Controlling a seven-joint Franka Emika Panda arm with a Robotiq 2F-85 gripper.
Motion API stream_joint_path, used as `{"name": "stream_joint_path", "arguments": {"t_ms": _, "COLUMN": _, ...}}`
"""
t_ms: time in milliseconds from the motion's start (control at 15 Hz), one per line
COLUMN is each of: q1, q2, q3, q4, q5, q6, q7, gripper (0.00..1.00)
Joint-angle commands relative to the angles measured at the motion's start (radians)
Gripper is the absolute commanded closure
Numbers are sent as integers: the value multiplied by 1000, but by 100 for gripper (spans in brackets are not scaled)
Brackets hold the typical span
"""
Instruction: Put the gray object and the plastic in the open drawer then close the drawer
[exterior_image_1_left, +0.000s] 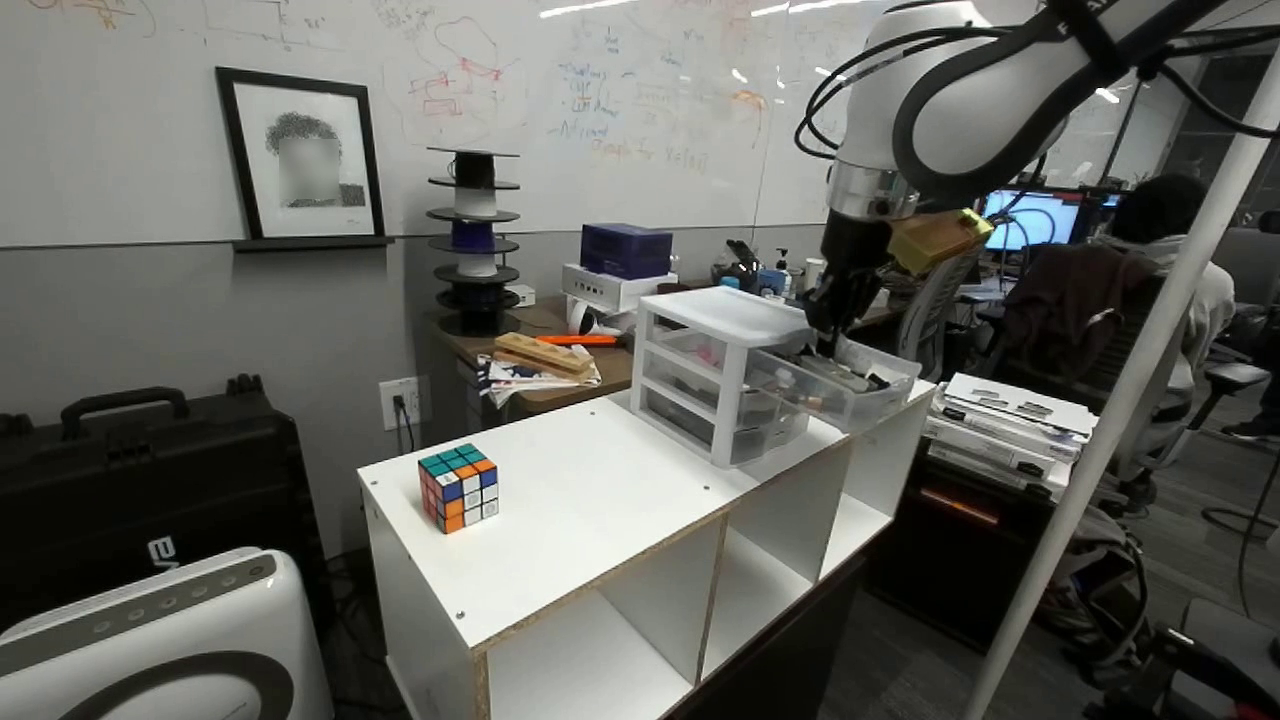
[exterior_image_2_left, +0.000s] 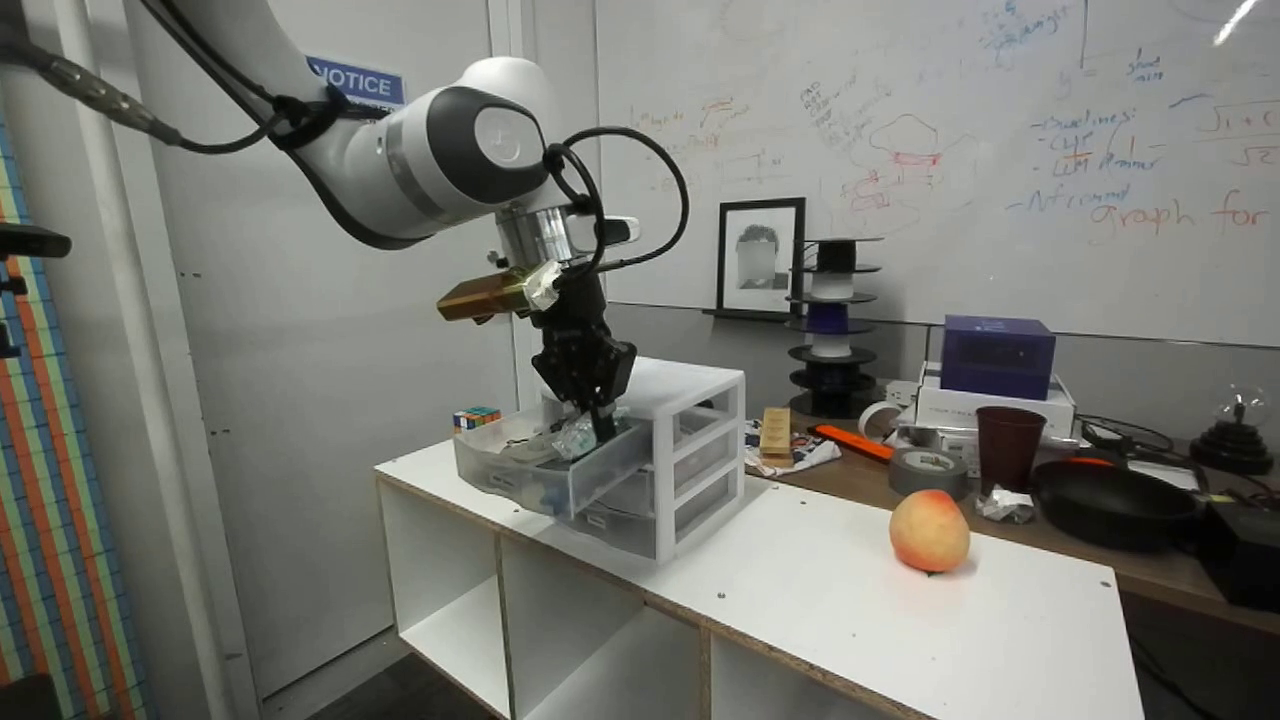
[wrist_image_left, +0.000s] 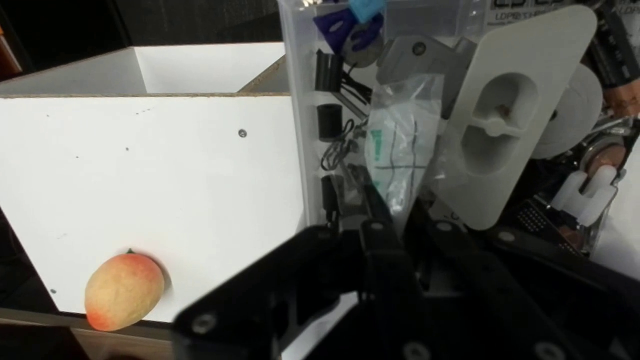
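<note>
The top drawer (exterior_image_2_left: 505, 482) of the white-framed drawer unit (exterior_image_2_left: 690, 385) stands pulled out, the unit resting on a low white shelf unit (exterior_image_2_left: 820, 570); in both exterior views the gripper (exterior_image_2_left: 603, 432) points down into it. In the wrist view the jaws are clamped on one end of the plastic (wrist_image_left: 402, 130), a clear wrapper with green print and dark crossed lines. Just beside it, slanting across the drawer's contents, lies the gray object (wrist_image_left: 507, 127), flat and elongated, with two hollows; whether the two touch I cannot tell. Also in the drawer are black cylinders (wrist_image_left: 328, 71) and a white disc (wrist_image_left: 575, 115) partly covered by the gray object. A multicoloured puzzle cube (exterior_image_1_left: 458, 488) and a peach-coloured fruit (exterior_image_2_left: 930, 532) sit on the shelf unit, the drawer unit between them.
</note>
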Motion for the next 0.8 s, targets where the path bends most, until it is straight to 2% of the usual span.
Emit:
{"name": "stream_joint_path", "arguments": {"t_ms": 0, "q1": 7, "q2": -28, "q3": -2, "q4": -20, "q5": 19, "q6": -6, "q7": -23, "gripper": 88}}
{"name": "stream_joint_path", "arguments": {"t_ms": 333, "q1": 4, "q2": -62, "q3": -4, "q4": -43, "q5": 19, "q6": -27, "q7": -32, "gripper": 86}}
{"name": "stream_joint_path", "arguments": {"t_ms": 400, "q1": 3, "q2": -71, "q3": -5, "q4": -46, "q5": 19, "q6": -32, "q7": -32, "gripper": 63}}
{"name": "stream_joint_path", "arguments": {"t_ms": 533, "q1": 1, "q2": -94, "q3": -4, "q4": -53, "q5": 29, "q6": -38, "q7": -37, "gripper": 59}}
{"name": "stream_joint_path", "arguments": {"t_ms": 733, "q1": -5, "q2": -155, "q3": -3, "q4": -85, "q5": 43, "q6": -65, "q7": -58, "gripper": 36}}
